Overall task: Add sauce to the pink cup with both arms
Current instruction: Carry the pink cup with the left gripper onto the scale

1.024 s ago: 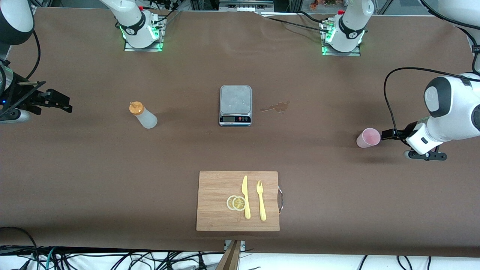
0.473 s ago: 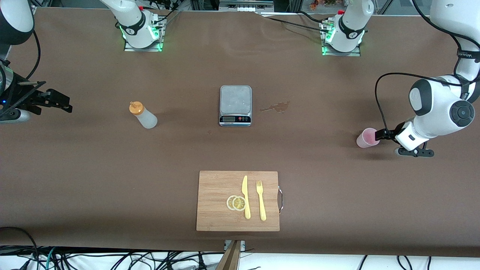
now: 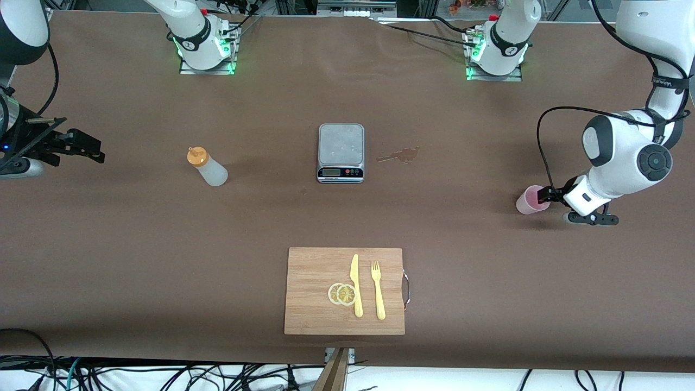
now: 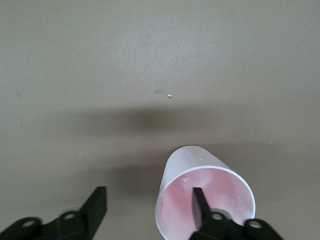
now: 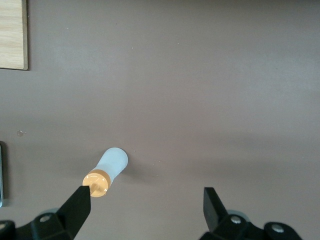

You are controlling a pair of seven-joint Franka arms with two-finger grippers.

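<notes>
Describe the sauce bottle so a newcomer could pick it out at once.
Start at the grey scale in the middle of the table and look toward the right arm's end. There the sauce bottle stands alone on the brown cloth. It is small, whitish and translucent, the only thing here with an orange cap.

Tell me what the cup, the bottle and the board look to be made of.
Cup: thin translucent pink plastic, going by the light glowing through its wall. Bottle: cloudy, soft-looking plastic with an opaque orange cap. Board: pale wood, possibly bamboo, with visible grain and a matte finish.
</notes>
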